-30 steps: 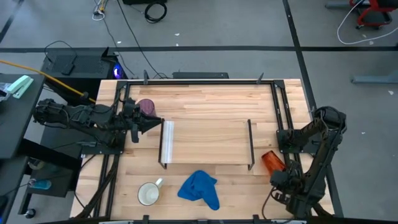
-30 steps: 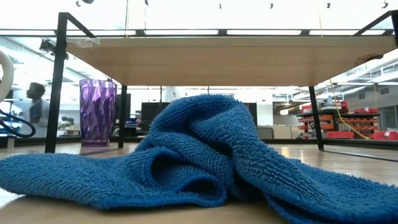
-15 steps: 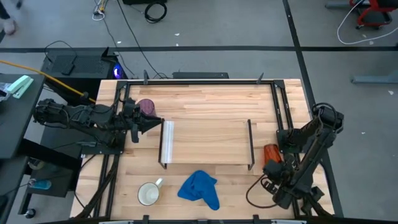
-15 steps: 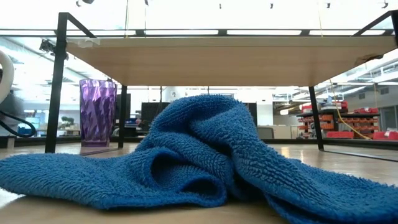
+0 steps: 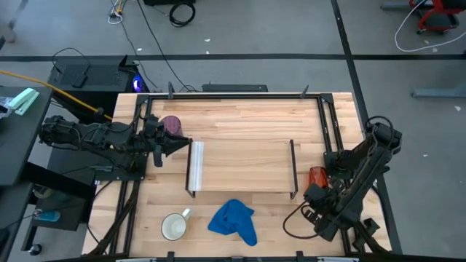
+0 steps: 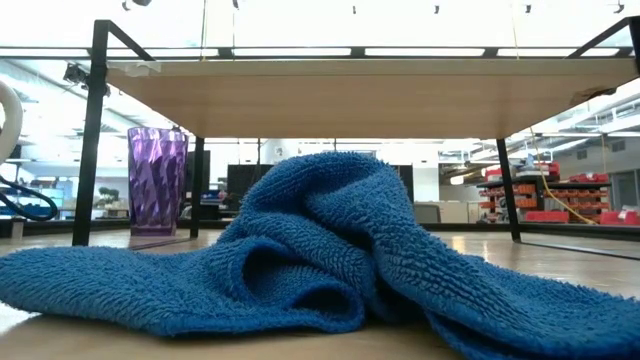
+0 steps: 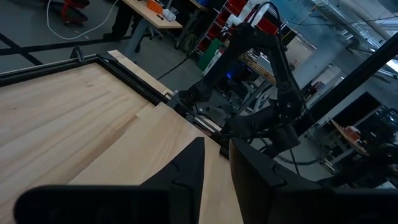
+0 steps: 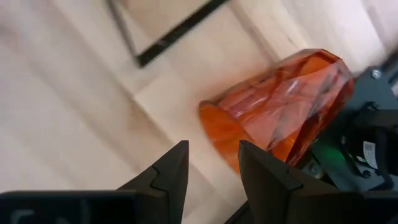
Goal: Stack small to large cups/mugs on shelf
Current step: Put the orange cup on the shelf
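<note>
Orange cup (image 8: pixel 283 102) on its side | right fingers (image 8: pixel 168 169) apart, empty | left unclear

Shelf (image 5: pixel 244 166) sits centre frame in the high view on the table (image 5: pixel 240 116). Up and left of its left end stands one cup (image 5: pixel 171 124). Just off its right end lies another cup (image 5: pixel 317 177), tipped on its side. Below the shelf, the cloth (image 5: pixel 234 221); left of that, lower left, the mug (image 5: pixel 174 226).

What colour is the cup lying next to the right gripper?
Translucent orange cup, faceted, lying on its side; the right wrist view shows it best.
</note>
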`<state>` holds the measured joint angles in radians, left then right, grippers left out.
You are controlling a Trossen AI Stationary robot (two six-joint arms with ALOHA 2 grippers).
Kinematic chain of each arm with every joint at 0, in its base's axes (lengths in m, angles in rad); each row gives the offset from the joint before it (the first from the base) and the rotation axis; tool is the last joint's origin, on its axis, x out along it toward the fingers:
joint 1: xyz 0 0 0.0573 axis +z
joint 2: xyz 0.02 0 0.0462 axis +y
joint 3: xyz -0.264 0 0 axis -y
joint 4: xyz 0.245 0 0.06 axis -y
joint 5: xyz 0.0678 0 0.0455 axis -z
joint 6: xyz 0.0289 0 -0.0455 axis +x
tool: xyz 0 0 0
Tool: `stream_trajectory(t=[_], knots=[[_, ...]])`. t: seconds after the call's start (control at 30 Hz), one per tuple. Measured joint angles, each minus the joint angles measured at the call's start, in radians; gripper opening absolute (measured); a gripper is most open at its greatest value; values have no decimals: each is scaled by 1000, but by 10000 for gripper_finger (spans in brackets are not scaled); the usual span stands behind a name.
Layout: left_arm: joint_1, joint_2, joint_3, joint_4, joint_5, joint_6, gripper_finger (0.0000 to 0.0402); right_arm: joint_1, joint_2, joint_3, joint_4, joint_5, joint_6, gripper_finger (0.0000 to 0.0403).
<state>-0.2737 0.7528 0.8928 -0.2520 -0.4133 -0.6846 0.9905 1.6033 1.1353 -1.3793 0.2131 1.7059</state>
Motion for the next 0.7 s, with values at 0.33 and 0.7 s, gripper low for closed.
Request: stream_trajectory(t=[0.33, 0.7], knots=[[0, 0, 0, 1, 0, -5, 80, 9, -72, 36, -55, -1, -48, 144], [0, 0, 0, 0, 0, -11, 85, 63, -70, -19, 131, 77, -132, 120]])
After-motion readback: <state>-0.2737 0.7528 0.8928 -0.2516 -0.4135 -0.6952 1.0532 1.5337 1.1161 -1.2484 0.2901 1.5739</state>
